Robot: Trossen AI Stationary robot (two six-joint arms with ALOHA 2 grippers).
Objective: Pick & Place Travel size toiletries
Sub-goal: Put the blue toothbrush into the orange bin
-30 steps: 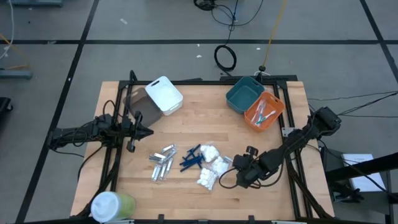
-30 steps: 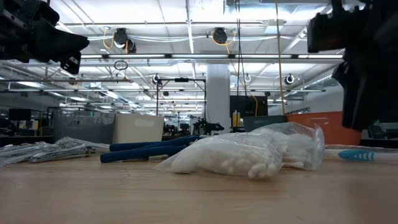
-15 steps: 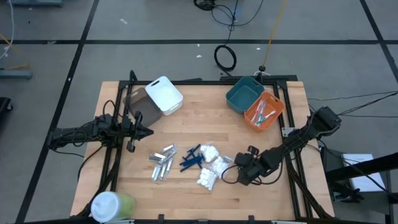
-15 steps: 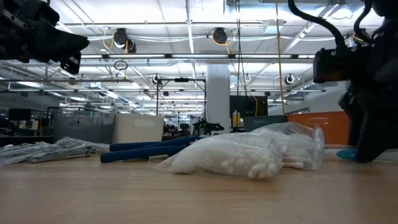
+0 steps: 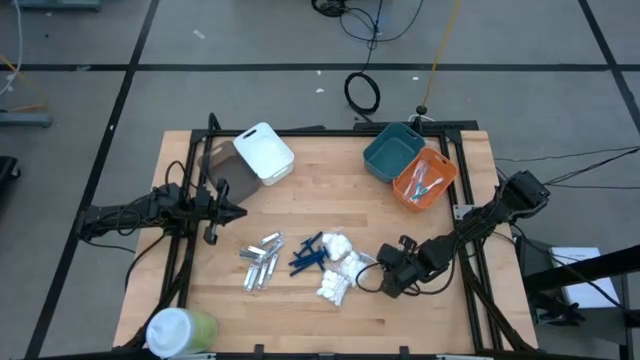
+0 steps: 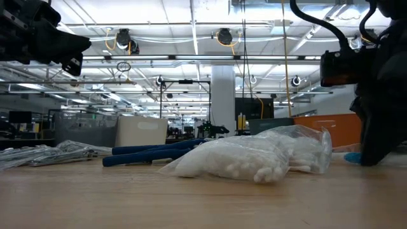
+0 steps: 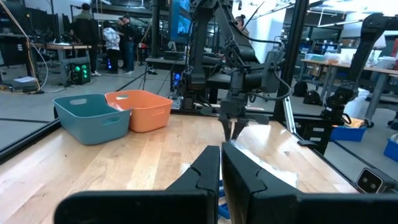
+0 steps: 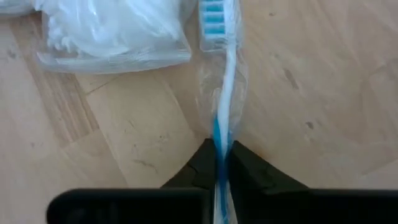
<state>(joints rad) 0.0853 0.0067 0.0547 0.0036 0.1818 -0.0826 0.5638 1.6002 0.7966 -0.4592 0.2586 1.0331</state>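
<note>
A: High view first: what is laid out on the wooden table, and why that way?

B: Bins are kept along the far edge, a white bin on the left, a teal bin and an orange bin on the right, presumably so sorted items can be dropped clear of the working area. A green cup is left at the near left corner. The toiletries are heaped mid-table: silver tubes, dark blue sticks, white packets.

A: Where are the arms kept?

B: The left gripper is parked above the table's left side, fingers pressed together, nothing held. The right gripper is brought low to the wood, just beside the packets.

A: And what is being picked?

B: A clear-wrapped toothbrush with teal bristles, lying flat beside a packet. In the right wrist view the fingers are closed on its handle end, so the head is left free. Whether it has been lifted off the wood cannot quite be told; in the low view only a teal tip is seen at table level
</note>
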